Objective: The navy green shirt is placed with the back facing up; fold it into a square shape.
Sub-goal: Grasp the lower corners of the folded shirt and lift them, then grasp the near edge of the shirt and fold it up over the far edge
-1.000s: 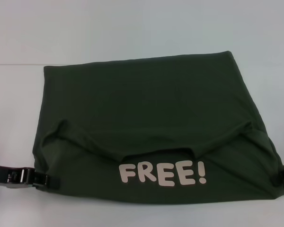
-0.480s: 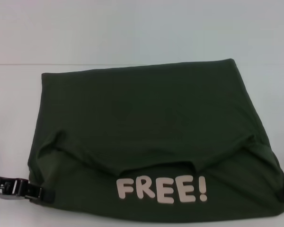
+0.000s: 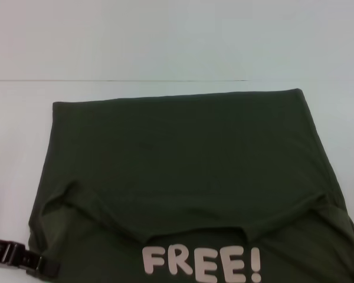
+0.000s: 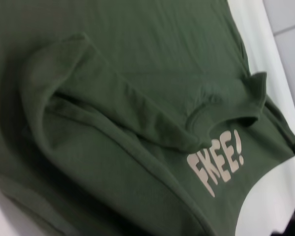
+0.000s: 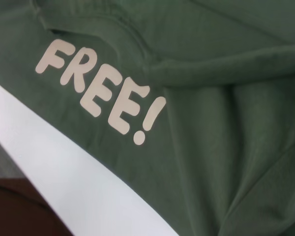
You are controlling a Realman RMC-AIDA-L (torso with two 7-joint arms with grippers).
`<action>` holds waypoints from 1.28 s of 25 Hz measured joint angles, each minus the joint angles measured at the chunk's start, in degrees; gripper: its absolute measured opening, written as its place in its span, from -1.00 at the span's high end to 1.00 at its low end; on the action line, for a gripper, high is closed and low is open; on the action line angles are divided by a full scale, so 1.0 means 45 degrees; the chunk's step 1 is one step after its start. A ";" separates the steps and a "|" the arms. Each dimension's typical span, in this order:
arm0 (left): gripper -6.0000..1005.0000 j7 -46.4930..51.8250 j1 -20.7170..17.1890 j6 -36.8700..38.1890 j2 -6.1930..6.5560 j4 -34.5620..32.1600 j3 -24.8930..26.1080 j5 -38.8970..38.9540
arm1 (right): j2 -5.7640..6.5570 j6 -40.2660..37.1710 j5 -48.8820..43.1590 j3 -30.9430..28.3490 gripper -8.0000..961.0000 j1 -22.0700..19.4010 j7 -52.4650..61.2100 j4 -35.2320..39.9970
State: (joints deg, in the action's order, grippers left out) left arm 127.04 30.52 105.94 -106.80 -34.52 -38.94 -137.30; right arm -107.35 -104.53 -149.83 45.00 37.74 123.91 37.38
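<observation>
Because the navy green shirt [image 3: 183,159] is soft knit cloth, it should be light and floppy. It will bend and sag where nothing holds it, and it will not break. It does not look slippery. One pinch in the middle would only make a bunch, so the best places to hold it are two corners or two spots along one edge, pulled flat. The two near corners look like good places to grab.

The shirt lies spread on the white table [image 3: 165,41]. Its far edge is straight and just short of the table's far edge. Its near part runs out of the bottom of the head view, toward the table's near edge.

It is dark olive green and dull, not shiny. Big pale letters [image 3: 202,265] spell "FREE!" on the near part. A flat layer is folded over on top, and its curved neck band [image 4: 225,110] ends just above the letters. Soft puffy folds sit at both near sides, and the left one [image 3: 65,200] is lumpy.

The left gripper [image 3: 47,268] is at the shirt's near left corner, touching the cloth. It is pinching the cloth. The right gripper just shows at the shirt's right edge.
</observation>
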 joint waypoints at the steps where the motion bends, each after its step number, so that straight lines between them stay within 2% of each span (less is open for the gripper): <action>1: 0.84 0.0002 0.0008 0.0158 0.0016 -0.0032 0.0001 -0.0104 | -0.0005 -0.0129 -0.0015 0.0001 0.94 -0.0005 -0.0131 -0.0012; 7: 0.84 -0.0173 -0.0002 0.1023 0.0135 -0.0134 0.0075 -0.0716 | -0.0036 -0.0787 -0.0085 0.0014 0.94 -0.0086 -0.0743 -0.0028; 17: 0.84 -0.0271 0.0150 0.1278 0.0133 -0.0087 0.0312 -0.0882 | -0.0160 -0.0917 -0.0072 -0.0370 0.94 0.0016 -0.0992 -0.0061; 22: 0.83 -0.0194 0.0534 0.1469 0.0290 -0.0032 0.2222 -0.0851 | -0.0122 -0.0869 -0.0036 -0.1713 0.94 0.0192 -0.0855 -0.0065; 26: 0.83 -0.0058 0.0639 0.1242 0.0446 -0.0026 0.3358 -0.0847 | 0.0089 -0.0417 -0.0029 -0.3390 0.94 0.0332 -0.0417 -0.0065; 29: 0.83 0.0118 0.0710 0.0654 0.0416 -0.0014 0.4186 -0.0830 | 0.0194 0.0259 0.0124 -0.4320 0.94 0.0392 0.0021 -0.0083; 32: 0.83 0.0234 0.0759 0.0024 0.0316 0.0049 0.4587 -0.0691 | 0.0239 0.1210 0.0740 -0.4661 0.94 0.0418 0.0493 -0.0288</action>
State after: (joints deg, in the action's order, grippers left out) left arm 128.09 33.94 106.05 -105.38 -34.30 -18.30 -140.41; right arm -106.27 -99.08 -146.51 24.02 39.62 126.13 36.08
